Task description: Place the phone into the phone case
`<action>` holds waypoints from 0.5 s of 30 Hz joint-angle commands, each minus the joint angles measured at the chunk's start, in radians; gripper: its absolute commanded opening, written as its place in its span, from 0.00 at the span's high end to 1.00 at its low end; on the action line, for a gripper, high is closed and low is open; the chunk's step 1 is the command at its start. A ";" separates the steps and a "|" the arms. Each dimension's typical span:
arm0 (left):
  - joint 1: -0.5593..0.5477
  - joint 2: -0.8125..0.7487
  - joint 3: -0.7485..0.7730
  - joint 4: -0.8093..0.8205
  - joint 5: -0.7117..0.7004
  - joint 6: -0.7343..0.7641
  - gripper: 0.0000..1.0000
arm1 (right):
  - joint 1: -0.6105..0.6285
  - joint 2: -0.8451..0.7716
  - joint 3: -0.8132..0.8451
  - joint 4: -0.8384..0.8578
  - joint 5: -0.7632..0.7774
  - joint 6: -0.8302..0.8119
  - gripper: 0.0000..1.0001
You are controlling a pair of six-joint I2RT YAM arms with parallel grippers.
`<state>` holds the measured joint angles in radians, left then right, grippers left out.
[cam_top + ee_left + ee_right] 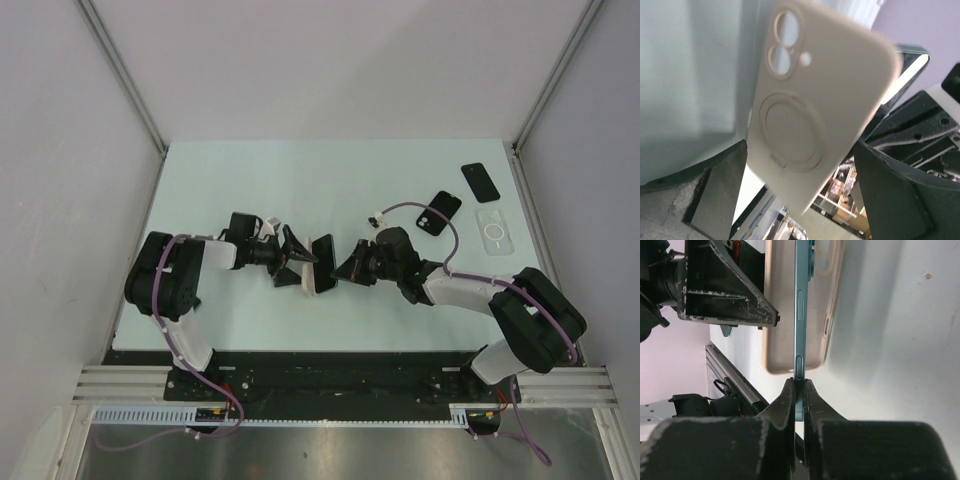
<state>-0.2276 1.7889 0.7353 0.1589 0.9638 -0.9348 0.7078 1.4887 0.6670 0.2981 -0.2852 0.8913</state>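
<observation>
Right claw [799, 390] pinches the phone [800, 315] by its edge; left claw [800, 165] stands spread, flanking the phone case [815, 100].

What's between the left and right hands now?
The beige phone case and the phone, its edge pinched by the right hand; the top and right wrist views show both.

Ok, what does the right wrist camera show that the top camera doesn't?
Only the right wrist: the phone's teal edge with side buttons, pinched in the shut right gripper, against the beige phone case. Only the top: both whole arms, two black phones or cases and a clear case at the table's far right. Both: phone, beige case, left gripper beside them.
</observation>
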 commanded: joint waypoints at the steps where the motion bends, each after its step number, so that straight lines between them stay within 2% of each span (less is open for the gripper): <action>1: 0.020 -0.054 0.082 -0.278 -0.135 0.174 0.06 | 0.013 0.013 0.011 0.157 -0.042 0.024 1.00; 5: 0.042 -0.080 0.151 -0.441 -0.252 0.272 0.03 | 0.019 0.036 0.020 0.176 -0.051 0.034 1.00; 15: 0.059 -0.161 0.294 -0.656 -0.542 0.425 0.04 | 0.032 0.074 0.040 0.179 -0.034 0.051 1.00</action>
<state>-0.1722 1.7168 0.9798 -0.3771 0.5690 -0.6147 0.7334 1.5620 0.6674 0.3801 -0.3168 0.9241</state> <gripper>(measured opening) 0.968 0.035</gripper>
